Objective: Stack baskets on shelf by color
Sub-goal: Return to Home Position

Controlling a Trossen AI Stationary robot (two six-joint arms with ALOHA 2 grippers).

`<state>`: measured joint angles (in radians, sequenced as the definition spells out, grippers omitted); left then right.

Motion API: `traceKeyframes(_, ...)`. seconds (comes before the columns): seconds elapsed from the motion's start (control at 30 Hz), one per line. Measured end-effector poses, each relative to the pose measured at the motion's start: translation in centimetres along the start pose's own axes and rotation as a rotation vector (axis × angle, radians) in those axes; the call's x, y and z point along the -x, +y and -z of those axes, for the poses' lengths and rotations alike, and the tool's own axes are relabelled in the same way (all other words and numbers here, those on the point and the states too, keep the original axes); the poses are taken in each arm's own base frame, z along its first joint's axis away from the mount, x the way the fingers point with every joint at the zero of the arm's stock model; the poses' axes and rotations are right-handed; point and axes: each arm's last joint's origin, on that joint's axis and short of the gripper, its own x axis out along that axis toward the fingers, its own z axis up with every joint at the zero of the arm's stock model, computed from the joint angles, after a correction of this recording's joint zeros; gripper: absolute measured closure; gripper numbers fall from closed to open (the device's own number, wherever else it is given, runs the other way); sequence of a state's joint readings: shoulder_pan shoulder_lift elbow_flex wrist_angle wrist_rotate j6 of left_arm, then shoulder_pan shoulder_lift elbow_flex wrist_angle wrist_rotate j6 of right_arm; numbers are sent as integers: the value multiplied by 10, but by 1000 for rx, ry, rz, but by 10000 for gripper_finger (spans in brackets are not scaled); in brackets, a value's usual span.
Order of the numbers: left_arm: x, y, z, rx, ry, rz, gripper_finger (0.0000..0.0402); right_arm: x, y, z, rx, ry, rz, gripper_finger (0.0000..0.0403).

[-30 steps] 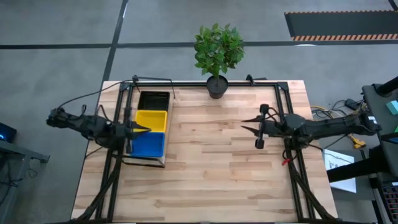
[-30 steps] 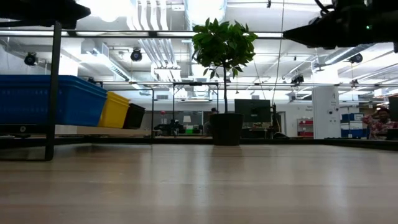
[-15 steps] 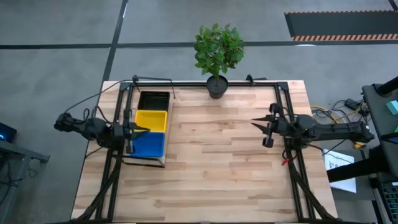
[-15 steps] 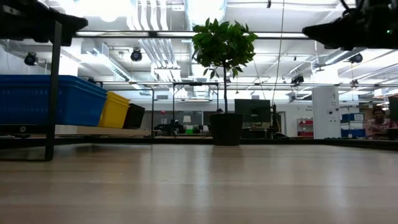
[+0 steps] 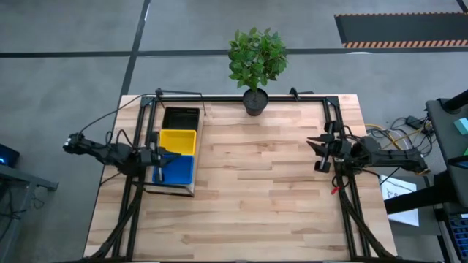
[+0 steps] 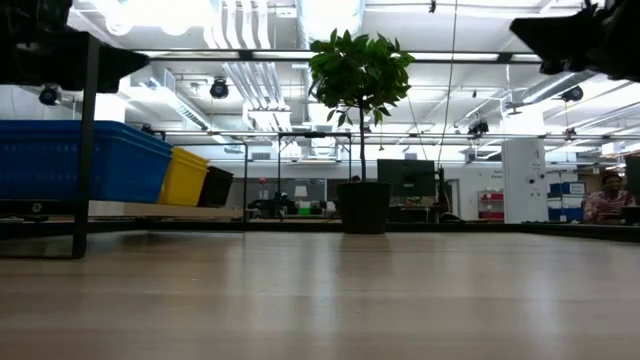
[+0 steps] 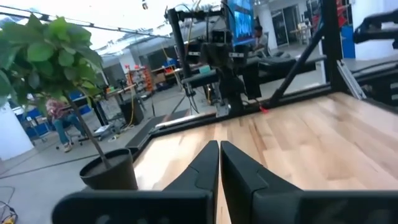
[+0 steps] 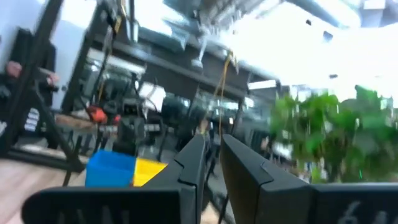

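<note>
The shelf lies at the table's left. On it stand the baskets in a row, their bottoms on the board: black farthest, yellow in the middle, blue nearest. Whether each colour is a stack does not show from above. My left gripper hangs level above the edge between yellow and blue, shut and holding nothing. My right gripper is near the table's right edge, tilted upward, with a narrow gap between its fingers and nothing in it.
A potted plant stands at the middle of the far edge. Black frame rails run along the far, left and right sides. Bare planked tabletop lies between the arms. People show in the room behind.
My right gripper has drawn back toward the table's right edge and risen a little. My left gripper has sunk toward the baskets, staying shut. The baskets have not moved.
</note>
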<state>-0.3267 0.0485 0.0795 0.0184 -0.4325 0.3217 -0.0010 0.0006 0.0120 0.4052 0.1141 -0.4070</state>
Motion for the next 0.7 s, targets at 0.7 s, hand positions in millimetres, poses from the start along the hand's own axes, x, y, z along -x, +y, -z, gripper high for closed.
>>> traceKeyframes(0.7,-5,-9,20,-33,69,22,401,-6,5,12,-103,121,-17,360)
